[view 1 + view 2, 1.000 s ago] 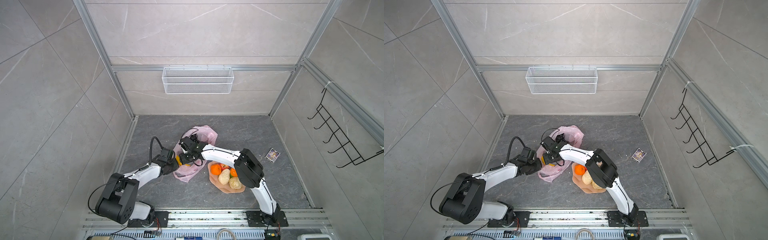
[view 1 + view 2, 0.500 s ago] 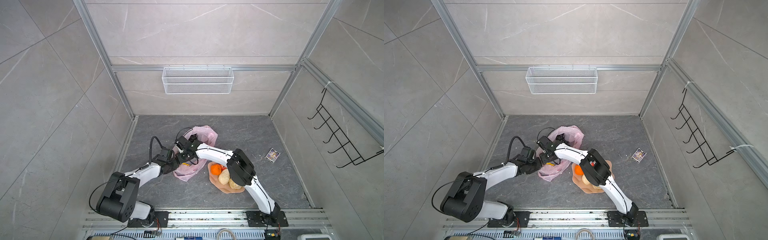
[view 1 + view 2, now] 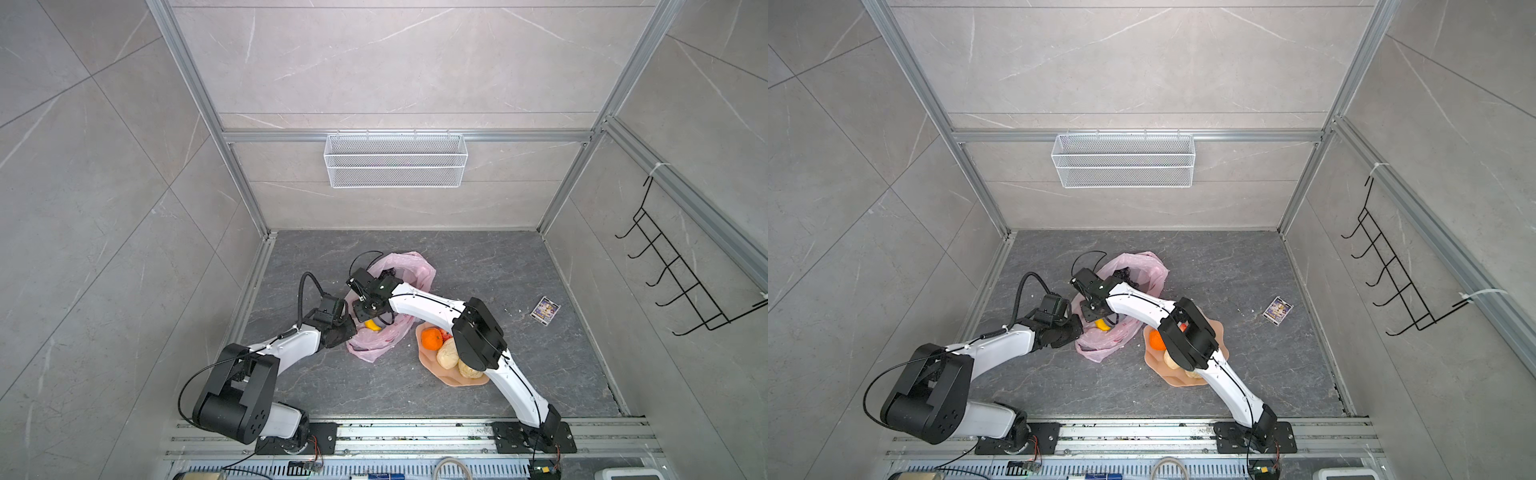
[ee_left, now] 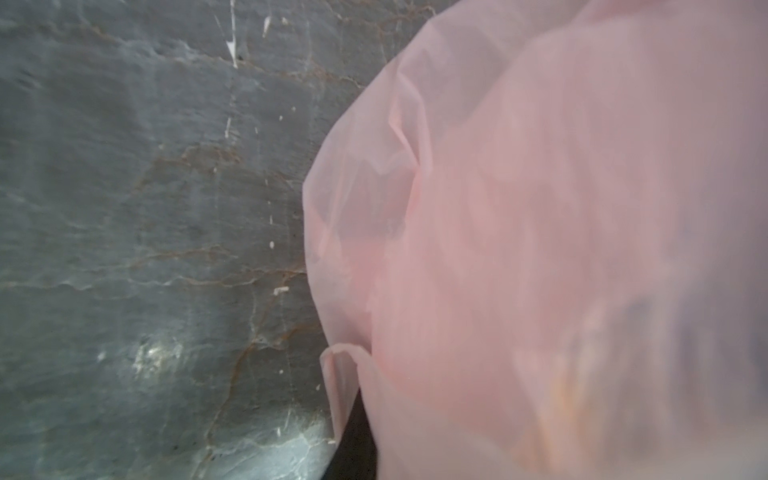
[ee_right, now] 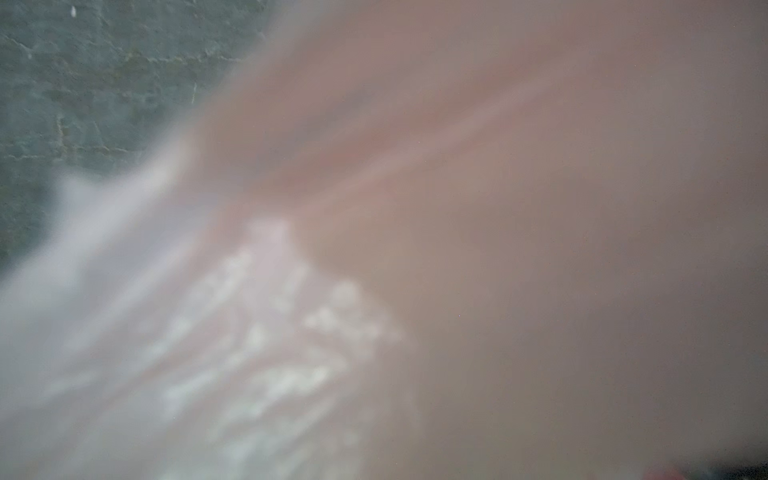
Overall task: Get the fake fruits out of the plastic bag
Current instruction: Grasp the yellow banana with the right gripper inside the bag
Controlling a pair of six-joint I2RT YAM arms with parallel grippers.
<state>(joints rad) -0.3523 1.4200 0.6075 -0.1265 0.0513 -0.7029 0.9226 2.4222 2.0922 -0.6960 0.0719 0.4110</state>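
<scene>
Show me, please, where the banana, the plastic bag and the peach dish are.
banana (image 3: 371,325): in a top view, its visible yellow part.
plastic bag (image 3: 417,267): in a top view, far crinkled wall.
peach dish (image 3: 449,380): in a top view, bare near rim.

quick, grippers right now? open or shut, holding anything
Left gripper: shut, at the edge of the plastic bag.
Right gripper: inside the bag near the banana, jaws hidden, cannot tell.

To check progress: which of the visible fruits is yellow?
The banana, lying in the pink bag; the orange and the two beige fruits sit on the peach dish instead.
</scene>
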